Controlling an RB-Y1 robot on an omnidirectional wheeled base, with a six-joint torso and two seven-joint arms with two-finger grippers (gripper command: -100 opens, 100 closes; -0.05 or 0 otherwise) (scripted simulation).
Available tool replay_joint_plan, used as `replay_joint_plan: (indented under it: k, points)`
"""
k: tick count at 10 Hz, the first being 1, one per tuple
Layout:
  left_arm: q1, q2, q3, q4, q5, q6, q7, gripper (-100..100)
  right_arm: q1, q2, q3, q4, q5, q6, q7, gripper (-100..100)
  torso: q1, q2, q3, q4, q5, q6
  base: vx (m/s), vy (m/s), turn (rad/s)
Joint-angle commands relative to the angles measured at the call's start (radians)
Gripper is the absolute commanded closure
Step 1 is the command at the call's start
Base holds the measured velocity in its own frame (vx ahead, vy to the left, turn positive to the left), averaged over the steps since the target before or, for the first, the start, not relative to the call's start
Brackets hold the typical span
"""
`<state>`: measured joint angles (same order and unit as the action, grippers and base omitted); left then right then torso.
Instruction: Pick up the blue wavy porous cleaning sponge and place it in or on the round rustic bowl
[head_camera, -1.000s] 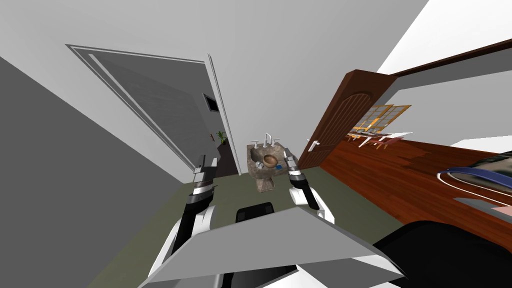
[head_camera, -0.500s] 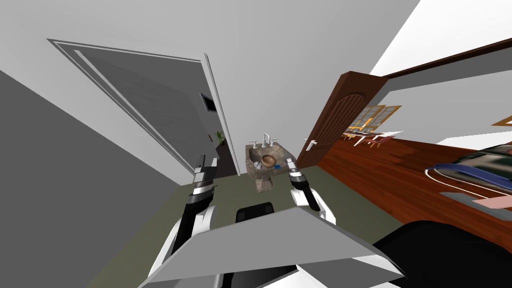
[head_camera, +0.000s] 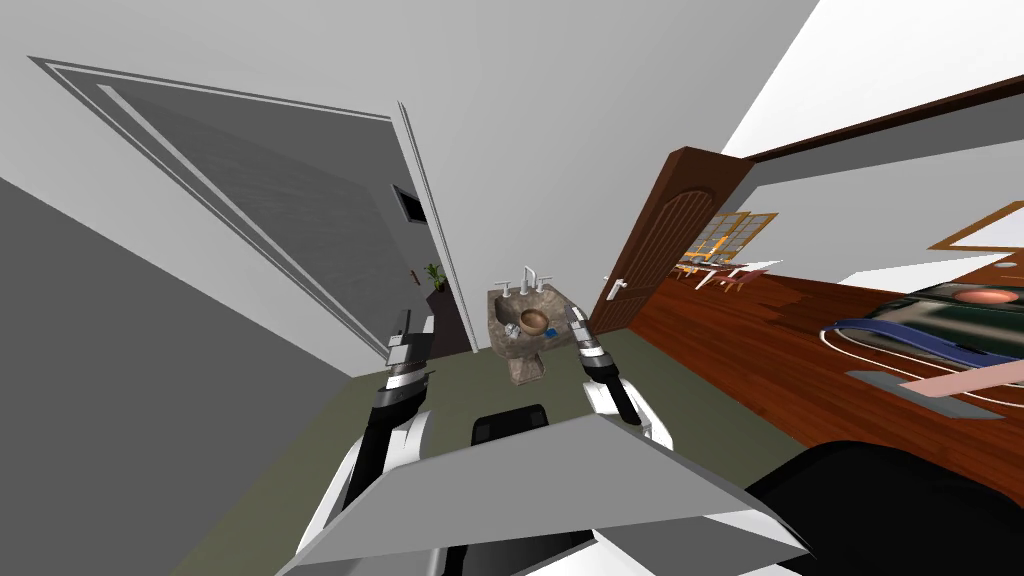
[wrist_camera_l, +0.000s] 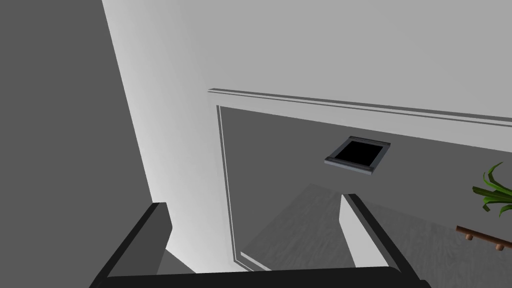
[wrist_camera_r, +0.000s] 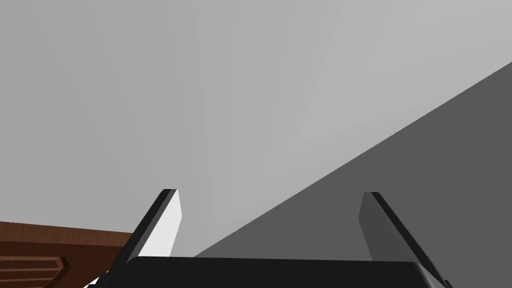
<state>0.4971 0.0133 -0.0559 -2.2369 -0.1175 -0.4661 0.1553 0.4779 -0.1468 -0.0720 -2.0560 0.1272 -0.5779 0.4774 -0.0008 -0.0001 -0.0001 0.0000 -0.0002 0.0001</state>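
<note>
- The brown bowl (head_camera: 535, 320) sat in the stone sink (head_camera: 512, 350), the blue sponge (head_camera: 551, 334) just beside it in the basin.
- My left pincer (wrist_camera_l: 255, 202) and right pincer (wrist_camera_r: 270, 193) both stood spread.

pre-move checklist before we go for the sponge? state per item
1. Left gripper open, empty: ok.
2. Right gripper open, empty: ok.
3. Brown bowl located: ok, on the stone sink.
4. Blue sponge located: ok, beside the bowl, on the right gripper's side.
5. Bowl empty: cannot tell, too small.
6. Sink within reach: probably not ok; it looks well ahead across the floor, and the right gripper faces a wall, not the sponge.
</note>
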Motion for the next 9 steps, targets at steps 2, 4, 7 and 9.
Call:
replay_joint_plan:
  k: [2, 4, 7, 9]
  points:
    - [0.000, 0.000, 0.000, 0.000, 0.000, 0.000, 0.000, 0, 0.003, -0.005, -0.010, 0.036, 0.017, -0.034, 0.079, -100, 0.000, 0.000, 0.000, 0.000, 0.000, 0.000, 0.006, -0.009, -0.065]
    - [0.000, 0.000, 0.000, 0.000, 0.000, 0.000, 0.000, 0, 0.003, -0.005, -0.010, 0.036, 0.017, -0.034, 0.121, -100, 0.000, 0.000, 0.000, 0.000, 0.000, 0.000, 0.003, -0.003, -0.019]
    - [0.000, 0.000, 0.000, 0.000, 0.000, 0.000, 0.000, 0, 0.005, -0.009, -0.022, 0.090, 0.042, -0.078, 0.213, -100, 0.001, 0.000, 0.000, 0.000, 0.000, 0.000, 0.007, -0.004, -0.077]
    - [0.000, 0.000, 0.000, 0.000, 0.000, 0.000, 0.000, 0, 0.005, -0.009, -0.022, 0.090, 0.042, -0.078, 0.259, -100, 0.001, 0.000, 0.000, 0.000, 0.000, 0.000, 0.005, -0.001, -0.023]
